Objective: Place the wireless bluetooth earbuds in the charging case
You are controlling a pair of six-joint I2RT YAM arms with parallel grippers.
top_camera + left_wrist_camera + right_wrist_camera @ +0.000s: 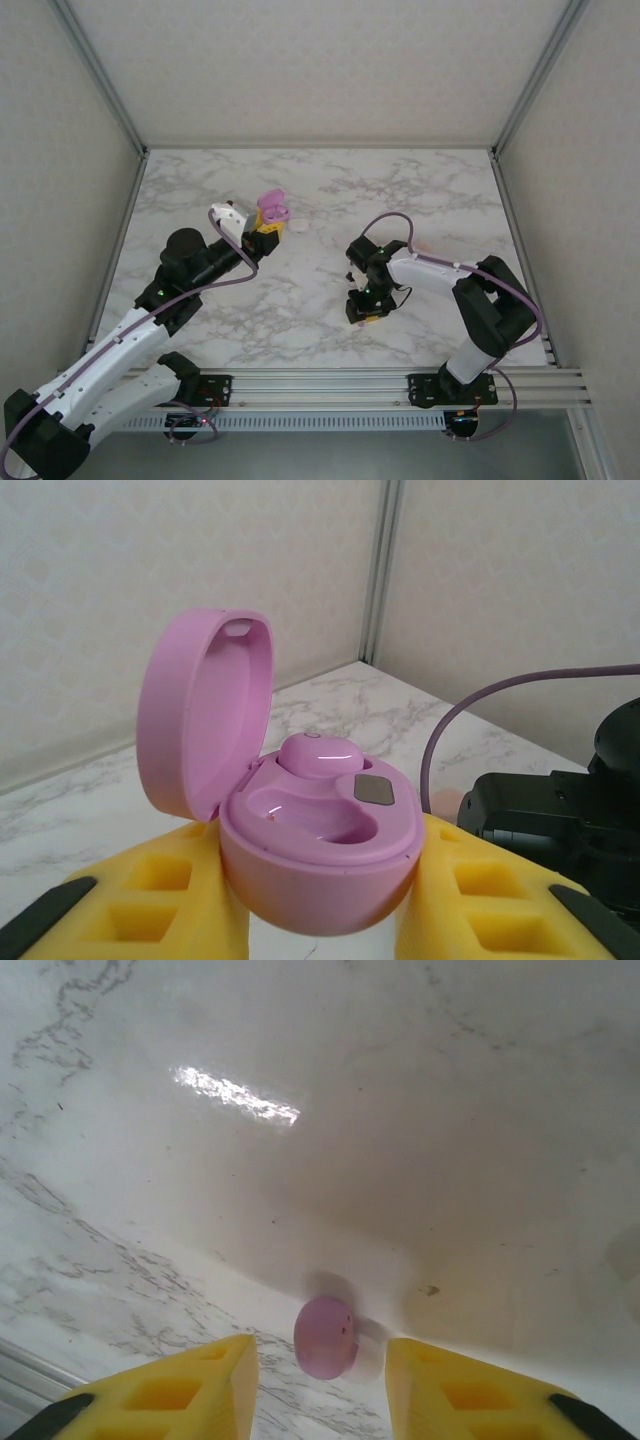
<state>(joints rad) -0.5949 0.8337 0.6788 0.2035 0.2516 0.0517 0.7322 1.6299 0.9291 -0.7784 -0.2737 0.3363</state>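
My left gripper [264, 229] is shut on the base of a pink charging case [272, 208], held up off the table with its lid [205, 715] open. In the left wrist view one pink earbud [318, 755] sits in the far well of the case [320, 860], and the near well is bare. A second, purple-pink earbud [325, 1337] lies on the marble table. My right gripper [320, 1360] points down over it, its yellow fingers [200, 1390] on either side with a gap to each. From above, that gripper [368, 312] stands right of centre.
A small pale bud-like thing [300, 226] lies just right of the case, and a faint peach one [425, 246] beside the right arm. White walls with metal posts [105, 90] enclose the table; a rail [380, 380] runs along the near edge.
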